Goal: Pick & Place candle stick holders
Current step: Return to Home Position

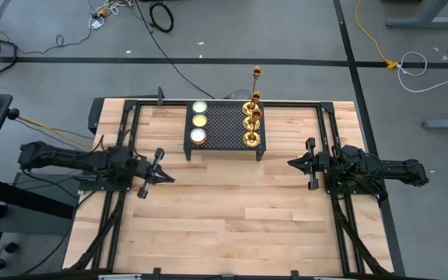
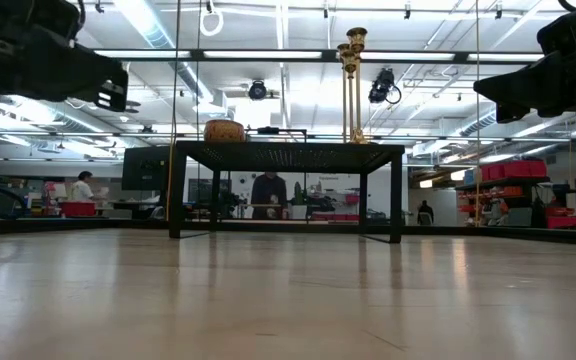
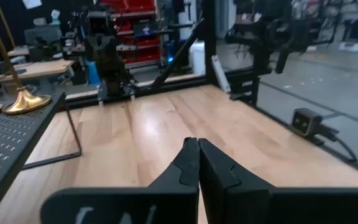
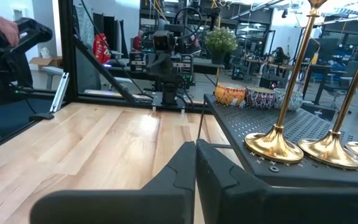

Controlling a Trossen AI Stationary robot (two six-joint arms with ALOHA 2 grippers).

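Candle stick holders [image 1: 252, 120] are standing clear of both grippers, so nothing is getting gripped here. The left gripper [image 3: 197, 146] is showing its jaws pressed fully together with no gap, holding nothing and touching nothing. It's hanging above the bare wood table [image 1: 224, 222], pointing in toward the middle, near the front left corner of the black mesh rack [image 1: 224, 128]. The right gripper [image 4: 195, 147] is doing the same thing on the other side. Its jaws are shut tight and empty, it's hovering off the tabletop, and it's aimed inward a bit out from the rack's front right corner.

Moving outward, all three holders are sitting upright on top of the rack, lined up in a row along its right end. Their round gold bases are sitting close together and their thin stems are sticking straight up. Three candles in jars [image 1: 199, 121] are lining the rack's left end, well apart from the holders. The rack itself is sitting at the far side of the table, roughly centered between the two arms. In the low view both arms are hanging high at the upper corners, well off the wood.
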